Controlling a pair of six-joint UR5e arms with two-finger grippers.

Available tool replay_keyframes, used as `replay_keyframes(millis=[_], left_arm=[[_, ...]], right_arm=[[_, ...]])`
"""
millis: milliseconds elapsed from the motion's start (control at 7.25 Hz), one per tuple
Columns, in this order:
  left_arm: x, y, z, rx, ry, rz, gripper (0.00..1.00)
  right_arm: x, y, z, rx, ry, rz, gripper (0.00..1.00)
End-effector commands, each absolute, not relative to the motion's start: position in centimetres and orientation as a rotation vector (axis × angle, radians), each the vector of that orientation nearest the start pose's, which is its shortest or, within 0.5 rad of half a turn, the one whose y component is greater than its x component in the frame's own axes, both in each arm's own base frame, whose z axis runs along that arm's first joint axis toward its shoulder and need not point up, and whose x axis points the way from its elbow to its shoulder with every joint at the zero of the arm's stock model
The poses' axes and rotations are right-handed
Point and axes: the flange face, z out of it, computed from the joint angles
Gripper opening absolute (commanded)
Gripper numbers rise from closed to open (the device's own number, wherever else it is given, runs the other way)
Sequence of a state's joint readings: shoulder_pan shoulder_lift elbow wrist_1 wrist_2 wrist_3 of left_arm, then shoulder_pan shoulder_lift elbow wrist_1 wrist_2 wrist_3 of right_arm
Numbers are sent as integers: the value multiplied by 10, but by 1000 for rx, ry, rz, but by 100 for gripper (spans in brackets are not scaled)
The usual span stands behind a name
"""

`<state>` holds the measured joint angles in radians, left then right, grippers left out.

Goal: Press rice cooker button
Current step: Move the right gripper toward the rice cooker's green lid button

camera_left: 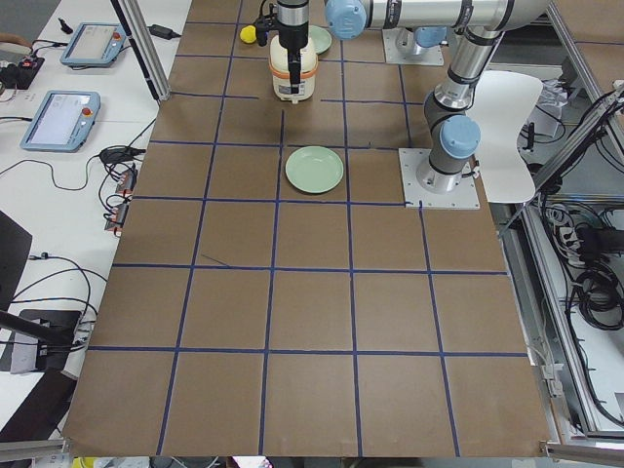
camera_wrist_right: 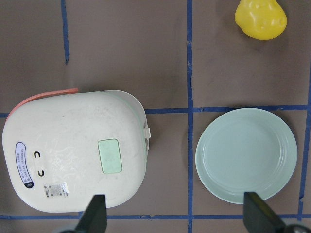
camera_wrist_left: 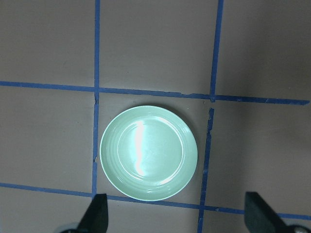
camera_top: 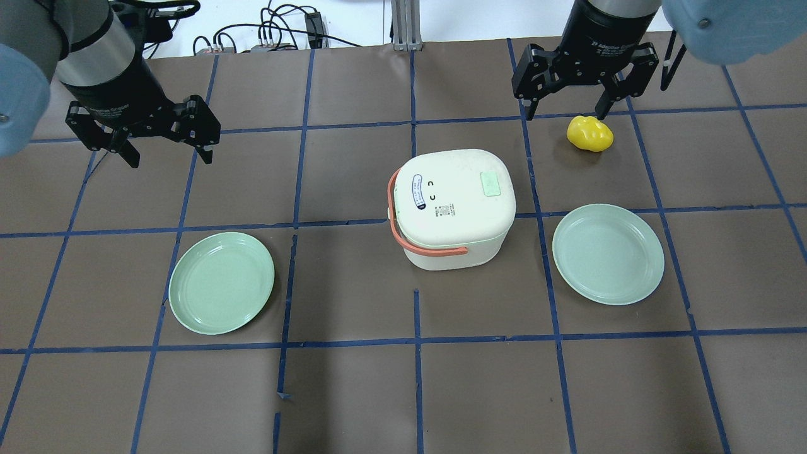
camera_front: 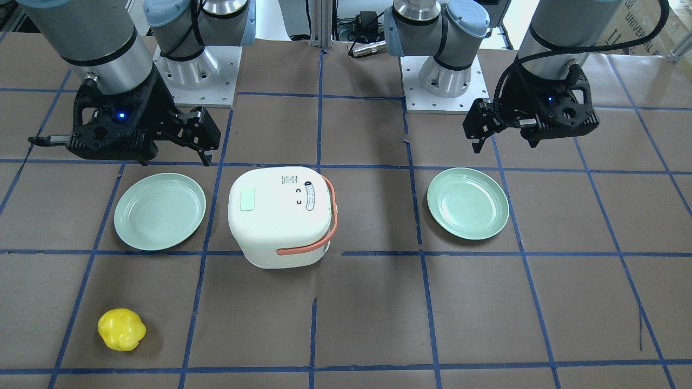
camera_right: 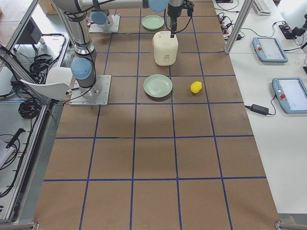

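Observation:
The white rice cooker with an orange handle stands mid-table, lid shut; it also shows in the overhead view. Its pale mint-green button sits near the lid edge on my right arm's side, also seen in the overhead view and the right wrist view. My right gripper is open and empty, high above the table, apart from the cooker. My left gripper is open and empty, high over the other side. The left wrist view shows no cooker.
A green plate lies on my left side, below the left gripper. A second green plate lies to the right of the cooker. A yellow pepper-like object lies on the far right side of the table.

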<state>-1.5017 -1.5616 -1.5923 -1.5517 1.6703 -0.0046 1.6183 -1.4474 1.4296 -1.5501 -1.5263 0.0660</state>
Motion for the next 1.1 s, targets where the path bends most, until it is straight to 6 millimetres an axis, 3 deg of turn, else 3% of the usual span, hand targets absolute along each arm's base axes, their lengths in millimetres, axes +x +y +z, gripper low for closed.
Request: replay_keyframes(millis=[0, 414, 552, 690, 966], left_arm=[[-89, -496, 484, -113, 3040, -7, 100], [-89, -496, 484, -113, 3040, -7, 100], [-89, -496, 484, -113, 3040, -7, 100], [-89, -496, 484, -113, 3040, -7, 100], [-90, -496, 484, -113, 3041, -7, 100]], right_arm=[[164, -536, 494, 26, 3092, 0, 100], [170, -540, 491, 33, 3066, -4, 99], [171, -539, 490, 28, 3065, 3, 85], [179, -539, 487, 28, 2991, 22, 55], [187, -548, 467, 32, 2926, 84, 24]])
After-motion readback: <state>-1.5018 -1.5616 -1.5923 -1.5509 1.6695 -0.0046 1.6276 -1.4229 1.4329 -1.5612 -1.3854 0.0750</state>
